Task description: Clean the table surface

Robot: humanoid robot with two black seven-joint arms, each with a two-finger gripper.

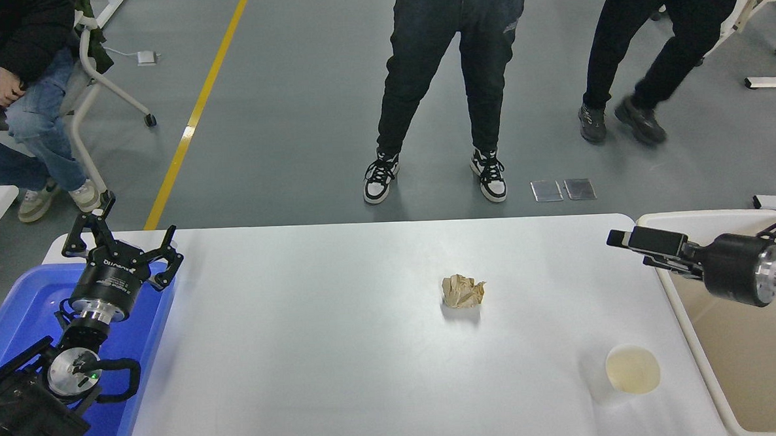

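The right end effector (625, 242) comes in from the right edge and hangs over the far right corner of the tabletop (315, 352), right where it meets the beige bin (694, 326). It's turned side-on to the camera, so I honestly can't tell if its fingers are apart or together, and it's not holding anything I can see. Off to its left, around the middle of the white tabletop, sits a crumpled ball of tan paper (462, 291). A paper cup (630, 371) stands upright near the near right edge, just beside the bin, well apart from the paper ball. The tabletop itself fills the middle of the view, between the beige bin on the right and a blue tub (18, 306) on the left. The left end effector (122, 246) is parked over the blue tub, fingers spread apart and empty. Two people stand on the grey floor at the far side, and another sits far left.
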